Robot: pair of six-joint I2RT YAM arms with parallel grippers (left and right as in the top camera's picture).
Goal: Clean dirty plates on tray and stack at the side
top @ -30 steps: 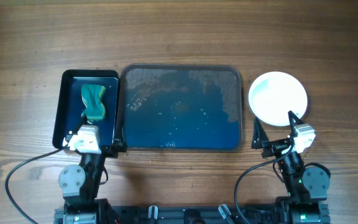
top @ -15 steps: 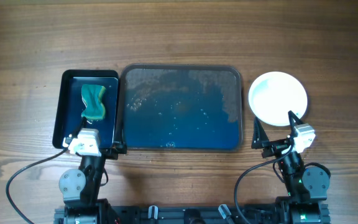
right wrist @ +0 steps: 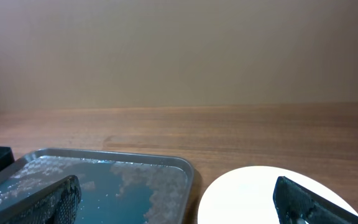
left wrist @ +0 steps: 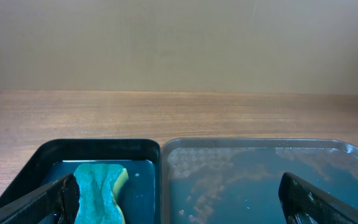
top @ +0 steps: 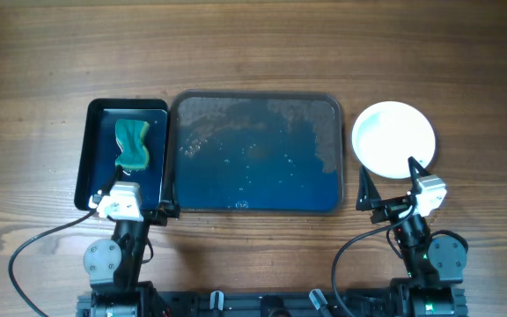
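White and shiny, the plate (top: 393, 138) lies flat on the table (top: 253, 44), just to the right of the tray (top: 258, 94) and not touching it. We see no plate in the tray, only soapy water with some foam. A green sponge (top: 132, 145) lies in a black tray (top: 84, 158) on the left. The left gripper (left wrist: 179, 182) hangs well above the near edges of both trays, its jaws wide apart and holding nothing. The right gripper (right wrist: 176, 185) hangs by the near edge of the plate, its jaws wide apart and bare too. We think the plate is hard and stiff and will not bend. It looks smooth, and if it is wet it could slip. It could crack if we drop it. It lies flat, so we think the thin near rim is the best place to pinch, one finger under the lip and one on top. The sponge looks soft, light and squishy, so we would pinch it across its middle.
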